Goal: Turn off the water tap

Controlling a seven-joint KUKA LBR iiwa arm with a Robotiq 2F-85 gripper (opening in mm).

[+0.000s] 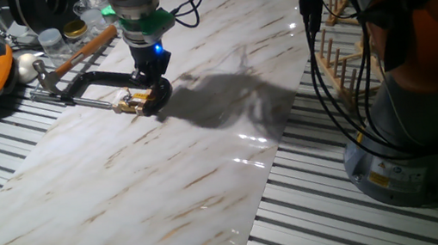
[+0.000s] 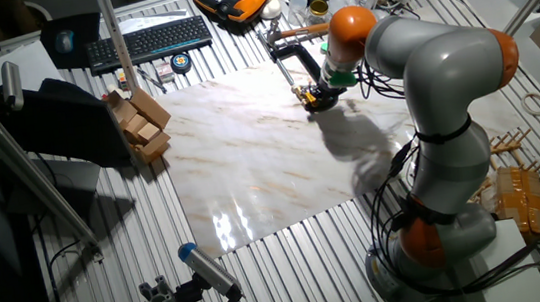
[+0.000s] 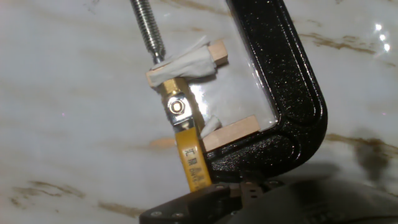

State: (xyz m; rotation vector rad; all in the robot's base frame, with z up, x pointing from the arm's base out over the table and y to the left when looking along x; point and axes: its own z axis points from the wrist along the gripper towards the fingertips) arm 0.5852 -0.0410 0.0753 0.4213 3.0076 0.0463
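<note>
Black gripper (image 3: 205, 202) fingertips fill the hand view's lower edge, right at the yellow lever (image 3: 189, 155) of a small brass water tap (image 3: 176, 102) (whether they pinch it, I cannot tell). Wooden blocks (image 3: 231, 132) sandwich the tap inside a black C-clamp (image 3: 292, 99) lying on the marble tabletop (image 1: 168, 191), near a wooden-handled hammer (image 1: 74, 55).

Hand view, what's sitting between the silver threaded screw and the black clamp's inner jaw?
The small brass tap with its yellow lever, held between two wooden blocks with white padding, inside the black C-clamp. The hand view shows it.
</note>
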